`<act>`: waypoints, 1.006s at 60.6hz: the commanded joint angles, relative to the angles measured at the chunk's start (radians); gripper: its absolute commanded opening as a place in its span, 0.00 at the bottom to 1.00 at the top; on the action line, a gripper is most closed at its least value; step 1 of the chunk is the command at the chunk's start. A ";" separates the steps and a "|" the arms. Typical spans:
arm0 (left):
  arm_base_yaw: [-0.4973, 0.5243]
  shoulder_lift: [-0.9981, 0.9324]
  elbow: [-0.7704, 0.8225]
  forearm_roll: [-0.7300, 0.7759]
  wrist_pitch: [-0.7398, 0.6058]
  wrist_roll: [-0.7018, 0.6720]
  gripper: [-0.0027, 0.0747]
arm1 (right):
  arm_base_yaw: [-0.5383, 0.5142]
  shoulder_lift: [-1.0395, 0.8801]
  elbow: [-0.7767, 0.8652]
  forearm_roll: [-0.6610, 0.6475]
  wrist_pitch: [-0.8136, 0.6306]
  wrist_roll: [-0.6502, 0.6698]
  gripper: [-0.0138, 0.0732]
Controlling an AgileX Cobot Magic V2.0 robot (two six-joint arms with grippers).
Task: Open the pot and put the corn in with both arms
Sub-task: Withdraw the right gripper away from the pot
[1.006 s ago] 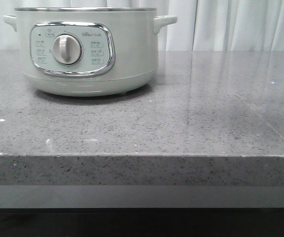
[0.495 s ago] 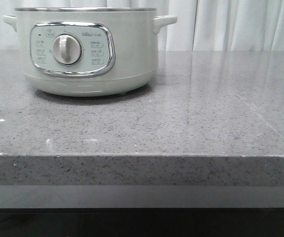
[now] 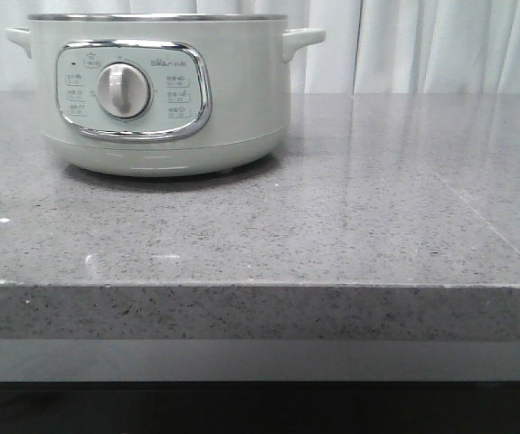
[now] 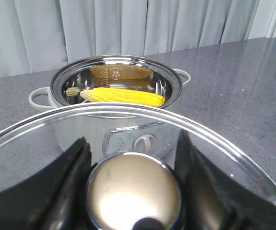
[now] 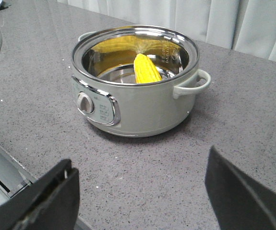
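Pincer on the left (image 4: 134, 191) grips a rounded brass-coloured knob (image 4: 134, 189), one dark finger (image 4: 73, 184) pressed on each side of it; the knob crowns a clear glass lid (image 4: 214, 143) with a thin metal edge, held up in front of the pot (image 4: 123, 124). Right pincer (image 5: 142, 196) is spread wide with nothing between its two black fingers (image 5: 51, 201), and hangs over bare counter (image 5: 142, 182) short of the pot.

With the lid off, the pot stands open on the counter: a round, smooth, pale-green body with a polished steel liner and bright metal rim, two small loop handles, and a chrome-framed panel with a round dial (image 3: 122, 90). Inside lies the corn (image 4: 123, 97), a bright yellow ear with neat rows of kernels, resting across the liner floor and mirrored in the shiny wall.

Speckled grey stone, glossy enough to reflect the pale pleated curtain (image 3: 440, 45) behind, makes up the counter. The front view shows its straight, thick front edge (image 3: 260, 312), with the pot set well back and to the left, leaving a broad open stretch of surface to the right and in front.
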 commanded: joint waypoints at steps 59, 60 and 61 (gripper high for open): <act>-0.007 0.498 -0.301 -0.033 -0.308 -0.003 0.30 | -0.002 -0.003 -0.025 0.007 -0.078 -0.009 0.81; -0.007 0.522 -0.312 -0.033 -0.308 -0.003 0.30 | -0.002 -0.003 -0.025 0.007 -0.078 -0.009 0.81; -0.007 0.538 -0.328 -0.033 -0.311 -0.003 0.30 | -0.002 -0.003 -0.025 0.007 -0.078 -0.009 0.81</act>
